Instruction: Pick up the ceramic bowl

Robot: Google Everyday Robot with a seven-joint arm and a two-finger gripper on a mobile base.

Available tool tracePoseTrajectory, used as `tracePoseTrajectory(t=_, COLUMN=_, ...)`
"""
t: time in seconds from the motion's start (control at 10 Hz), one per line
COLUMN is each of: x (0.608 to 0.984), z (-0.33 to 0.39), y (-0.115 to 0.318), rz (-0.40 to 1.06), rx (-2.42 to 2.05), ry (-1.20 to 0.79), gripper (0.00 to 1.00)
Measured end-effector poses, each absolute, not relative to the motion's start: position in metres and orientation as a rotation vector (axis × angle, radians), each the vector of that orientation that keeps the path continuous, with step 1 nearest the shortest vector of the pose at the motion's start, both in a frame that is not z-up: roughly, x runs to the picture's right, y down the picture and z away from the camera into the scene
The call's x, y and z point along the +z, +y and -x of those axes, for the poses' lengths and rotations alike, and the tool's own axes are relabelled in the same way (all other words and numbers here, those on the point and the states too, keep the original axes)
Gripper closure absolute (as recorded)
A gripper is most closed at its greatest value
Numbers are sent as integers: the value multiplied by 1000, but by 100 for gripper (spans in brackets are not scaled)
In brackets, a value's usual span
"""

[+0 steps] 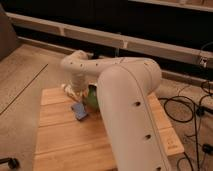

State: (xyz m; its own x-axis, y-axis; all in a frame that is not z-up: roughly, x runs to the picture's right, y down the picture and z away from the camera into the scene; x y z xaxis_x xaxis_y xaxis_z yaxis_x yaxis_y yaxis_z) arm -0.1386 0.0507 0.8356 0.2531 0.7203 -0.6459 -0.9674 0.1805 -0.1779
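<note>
The green ceramic bowl [92, 98] hangs from my closed gripper above the wooden table [60, 140] near its back edge, mostly hidden behind my white arm [125, 100]; only a green sliver shows. My gripper [76, 92] hangs from the wrist just left of the bowl, low over the table, and is largely hidden by the arm. The flat blue sponge [79, 111] lies just in front of the gripper and left of the bowl. A pale object that may be the clear cup [66, 89] sits to the gripper's left.
The table stands on a speckled floor [20, 75]. A long grey rail [100, 37] runs along the dark wall behind it. Black cables [192, 107] lie on the floor at the right. A dark caster [9, 162] shows at the bottom left.
</note>
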Motion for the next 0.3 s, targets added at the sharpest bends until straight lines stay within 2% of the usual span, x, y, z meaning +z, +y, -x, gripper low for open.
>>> tracePoseTrajectory(t=0.3, x=803, z=141, y=58, rz=672, rx=1296, ry=508, gripper=100)
